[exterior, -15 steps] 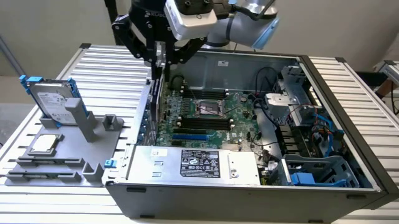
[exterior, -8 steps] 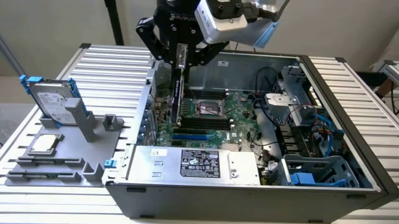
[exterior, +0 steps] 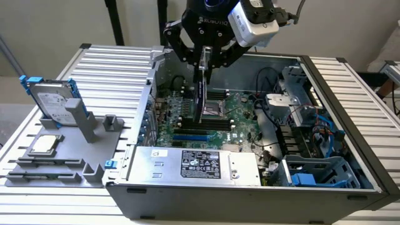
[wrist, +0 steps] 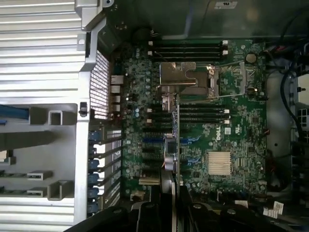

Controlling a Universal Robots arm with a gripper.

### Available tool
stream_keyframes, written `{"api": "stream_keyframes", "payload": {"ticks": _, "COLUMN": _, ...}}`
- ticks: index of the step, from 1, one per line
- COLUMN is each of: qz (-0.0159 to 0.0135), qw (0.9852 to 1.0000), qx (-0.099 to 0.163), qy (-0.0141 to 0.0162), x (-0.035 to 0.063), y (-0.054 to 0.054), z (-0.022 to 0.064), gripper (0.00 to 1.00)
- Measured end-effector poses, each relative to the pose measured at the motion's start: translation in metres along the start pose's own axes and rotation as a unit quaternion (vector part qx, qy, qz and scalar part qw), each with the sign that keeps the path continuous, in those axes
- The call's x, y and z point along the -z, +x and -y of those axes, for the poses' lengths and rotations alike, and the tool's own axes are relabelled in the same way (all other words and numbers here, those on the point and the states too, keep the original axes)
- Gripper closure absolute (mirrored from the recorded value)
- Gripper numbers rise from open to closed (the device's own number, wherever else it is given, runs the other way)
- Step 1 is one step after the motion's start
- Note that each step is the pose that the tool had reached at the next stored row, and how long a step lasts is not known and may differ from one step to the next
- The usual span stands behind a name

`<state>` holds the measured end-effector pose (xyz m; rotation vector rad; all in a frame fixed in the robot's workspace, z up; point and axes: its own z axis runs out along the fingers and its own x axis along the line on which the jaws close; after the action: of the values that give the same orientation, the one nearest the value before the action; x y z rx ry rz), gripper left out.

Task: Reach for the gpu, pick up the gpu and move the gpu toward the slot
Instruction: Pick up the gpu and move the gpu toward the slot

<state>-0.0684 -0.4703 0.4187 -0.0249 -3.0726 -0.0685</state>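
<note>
Fingers [exterior: 205,63] clamped on gpu [exterior: 201,93], held edge-on above motherboard [exterior: 237,105] inside open computer case [exterior: 250,197]. From exterior view, hard drive [exterior: 53,101] upright on grey holder [exterior: 62,150]; from wrist view, gpu's [wrist: 173,145] thin edge over expansion slots [wrist: 193,150].

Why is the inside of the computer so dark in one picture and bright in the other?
In the exterior view, daylight brightens the ribbed metal table and the green motherboard; the thin dark gpu card hangs edge-on from the black gripper. In the wrist view the motherboard lies dim, while the ribbed table glares pale.
</note>
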Motion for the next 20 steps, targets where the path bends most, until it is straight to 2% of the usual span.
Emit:
{"api": "stream_keyframes", "payload": {"ticks": 6, "qz": 0.0016, "qw": 1.0000, "qx": 0.000, "qy": 0.0000, "x": -0.0054, "y": -0.019, "z": -0.0142, "gripper": 0.74}}
{"api": "stream_keyframes", "payload": {"ticks": 11, "qz": 0.0077, "qw": 1.0000, "qx": 0.000, "qy": 0.0000, "x": -0.0085, "y": -0.027, "z": -0.0230, "gripper": 0.74}}
{"api": "stream_keyframes", "payload": {"ticks": 16, "qz": 0.0142, "qw": 0.9999, "qx": 0.001, "qy": -0.0003, "x": -0.0108, "y": -0.032, "z": -0.0254, "gripper": 0.74}}
{"api": "stream_keyframes", "payload": {"ticks": 20, "qz": 0.0149, "qw": 0.9999, "qx": 0.001, "qy": -0.0001, "x": -0.0108, "y": -0.033, "z": -0.0254, "gripper": 0.74}}
